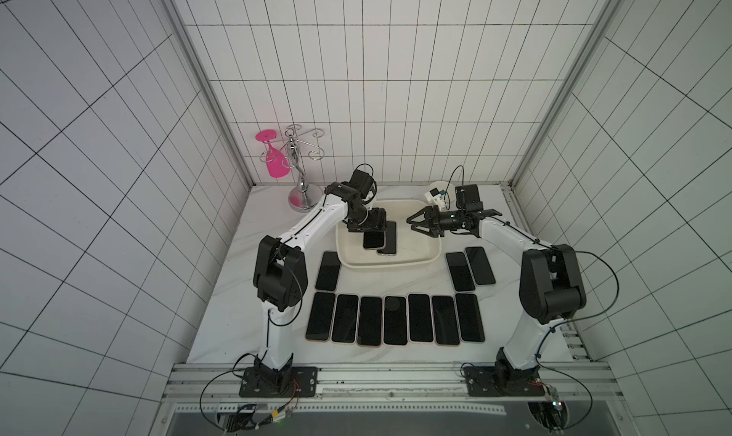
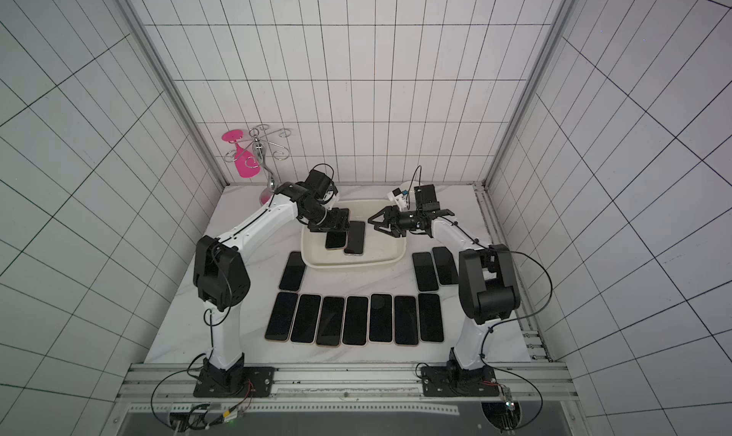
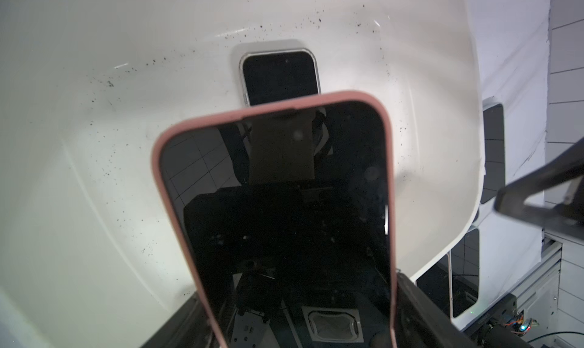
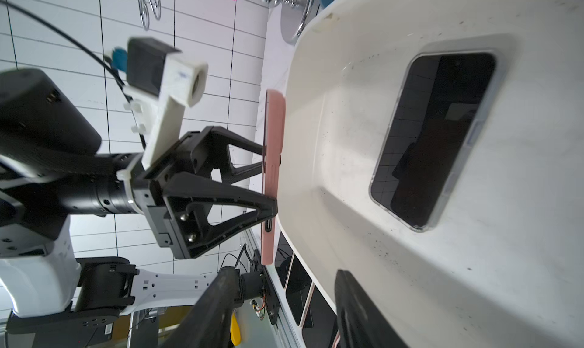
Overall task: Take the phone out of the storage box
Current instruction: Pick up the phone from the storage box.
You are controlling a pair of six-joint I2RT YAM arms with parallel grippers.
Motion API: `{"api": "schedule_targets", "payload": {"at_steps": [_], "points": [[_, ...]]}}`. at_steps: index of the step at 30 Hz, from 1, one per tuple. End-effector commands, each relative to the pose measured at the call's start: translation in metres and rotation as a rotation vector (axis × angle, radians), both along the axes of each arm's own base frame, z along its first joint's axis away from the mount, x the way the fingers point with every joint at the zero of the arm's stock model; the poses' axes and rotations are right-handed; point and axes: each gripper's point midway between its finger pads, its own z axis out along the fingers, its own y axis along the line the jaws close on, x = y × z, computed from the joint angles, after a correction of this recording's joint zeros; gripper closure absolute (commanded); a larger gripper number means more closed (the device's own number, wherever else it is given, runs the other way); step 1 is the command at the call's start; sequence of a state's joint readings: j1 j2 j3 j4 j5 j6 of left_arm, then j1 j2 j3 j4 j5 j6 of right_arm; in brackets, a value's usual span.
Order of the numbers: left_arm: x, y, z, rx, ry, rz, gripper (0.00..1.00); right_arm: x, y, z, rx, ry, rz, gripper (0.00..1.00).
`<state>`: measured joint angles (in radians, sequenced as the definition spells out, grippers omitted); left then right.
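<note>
The left tool pinches the pink-cased phone by its side edges, well above the storage box floor. It is best passed to the right tool next, clear of the second phone below. The right tool is spread and empty.

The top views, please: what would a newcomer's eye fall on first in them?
Probably the row of seven dark phones laid side by side along the front of the table. Next, the left gripper holding a pink-cased phone over the storage box, where another phone lies. The pink glass hanging on the chrome rack at the back left stands out too.
</note>
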<state>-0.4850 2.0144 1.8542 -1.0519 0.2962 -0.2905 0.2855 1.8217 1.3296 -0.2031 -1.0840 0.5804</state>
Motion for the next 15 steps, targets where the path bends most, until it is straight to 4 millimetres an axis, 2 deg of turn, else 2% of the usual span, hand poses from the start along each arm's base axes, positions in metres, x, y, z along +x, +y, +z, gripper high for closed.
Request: {"api": "schedule_targets", "payload": {"at_steps": [1, 6, 10, 15], "points": [[-0.008, -0.018, 0.03, -0.061, -0.112, -0.116, 0.61, 0.018, 0.005, 0.011, 0.001, -0.009, 0.013, 0.46], [-0.023, -0.029, 0.026, -0.054, -0.113, -0.179, 0.61, 0.03, 0.028, 0.007, 0.014, 0.017, 0.062, 0.45], [-0.023, -0.033, 0.028, -0.057, -0.119, -0.184, 0.61, 0.024, 0.046, -0.006, 0.0, 0.039, 0.094, 0.44], [-0.023, -0.037, 0.032, -0.062, -0.127, -0.191, 0.61, 0.016, 0.054, -0.025, -0.017, 0.076, 0.112, 0.44]]}}
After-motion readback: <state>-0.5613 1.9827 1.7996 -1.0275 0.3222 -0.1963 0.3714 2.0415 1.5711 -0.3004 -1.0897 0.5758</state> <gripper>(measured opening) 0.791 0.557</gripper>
